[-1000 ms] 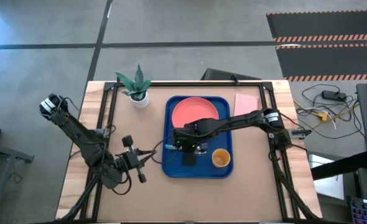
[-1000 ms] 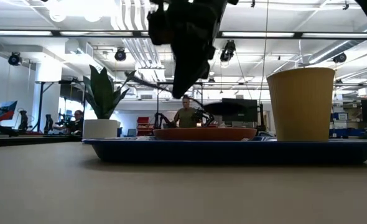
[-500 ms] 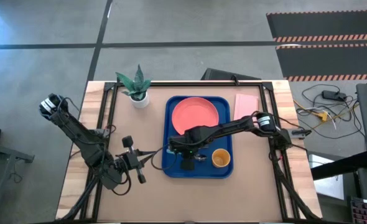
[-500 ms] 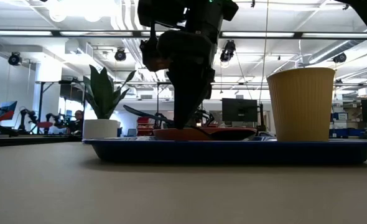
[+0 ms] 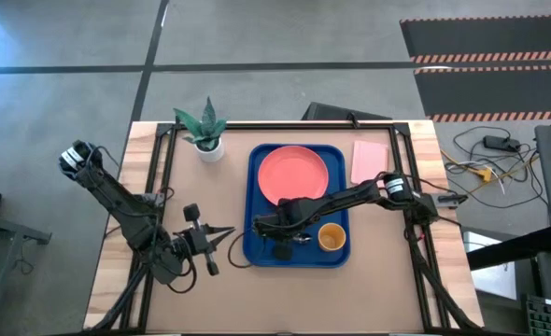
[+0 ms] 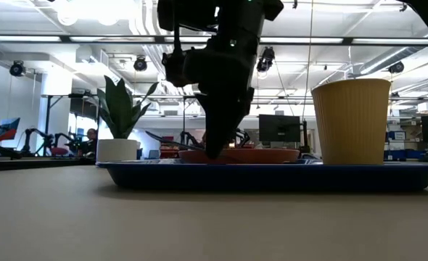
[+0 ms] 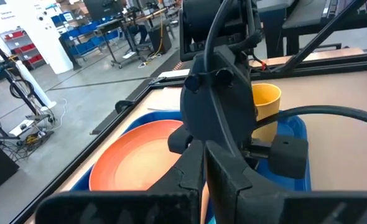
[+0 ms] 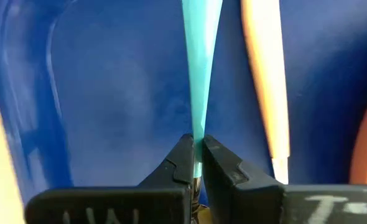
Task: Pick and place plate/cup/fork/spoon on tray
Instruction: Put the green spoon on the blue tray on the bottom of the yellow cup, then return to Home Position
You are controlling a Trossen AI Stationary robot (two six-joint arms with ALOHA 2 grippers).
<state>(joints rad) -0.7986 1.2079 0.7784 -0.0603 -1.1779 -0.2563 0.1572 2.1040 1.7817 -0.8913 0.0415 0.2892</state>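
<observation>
The high view shows the left arm folded at the table's left side, its left gripper [image 5: 221, 234] raised near the tray's left rim, fingers close together with nothing between them in its own wrist view. A small potted plant [image 5: 204, 130] stands behind it at the table's far left. The blue tray [image 5: 253, 161] lies in the middle, with the coral plate [image 5: 293, 174] in its far half and the yellow cup [image 5: 331, 237] in its near right corner. The right arm reaches across the tray from the right, and the right gripper [image 5: 264, 225] is down at the tray's near left part. In the right wrist view its fingers [image 8: 182, 163] are pinched narrowly on the teal handle of the spoon [image 8: 200, 59], just above the tray floor, with the fork [image 8: 265, 74] lying just beside it. A pale pink pad [image 5: 370, 157] lies right of the tray.
</observation>
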